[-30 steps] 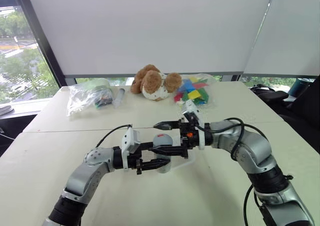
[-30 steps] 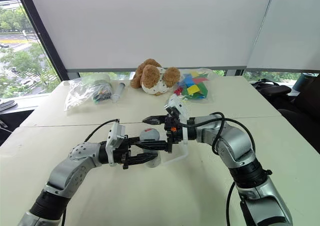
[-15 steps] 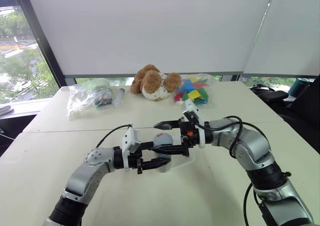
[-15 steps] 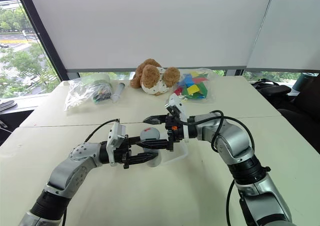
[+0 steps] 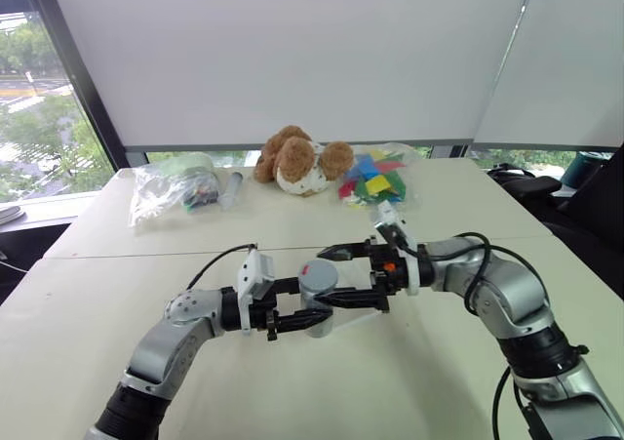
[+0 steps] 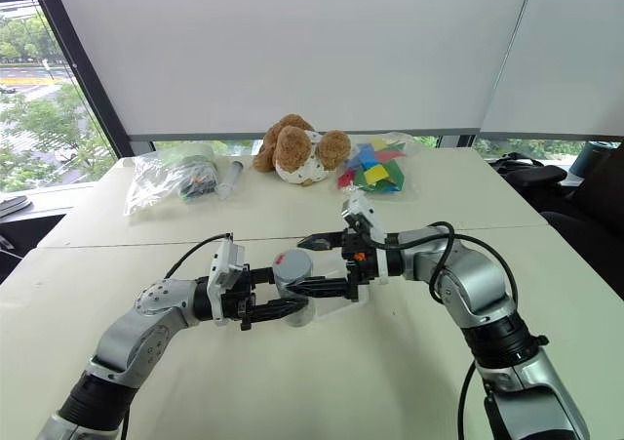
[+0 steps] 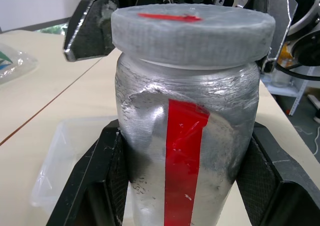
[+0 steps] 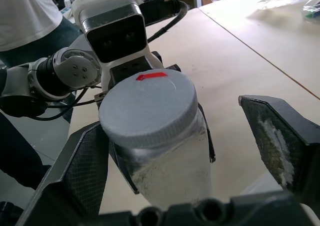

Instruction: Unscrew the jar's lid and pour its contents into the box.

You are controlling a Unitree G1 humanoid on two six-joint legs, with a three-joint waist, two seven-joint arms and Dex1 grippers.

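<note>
Jar, silvery, red stripe, grey lid

Bright, even daylight from window behind drawn blinds. Table pale, shadows soft. Head views sharp. Wrist views: near fingers slightly soft, backgrounds blurred, mild glare on jar.

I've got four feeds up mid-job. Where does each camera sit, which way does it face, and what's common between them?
Left eye and right eye: on the head, looking forward and down over both arms at the table; left hand clamps the jar, right hand open around the lid.
Left wrist: along its own fingers at the jar, right hand behind.
Right wrist: along its open fingers down onto the lid, left hand beyond.
Shared: jar and lid in all views.
</note>
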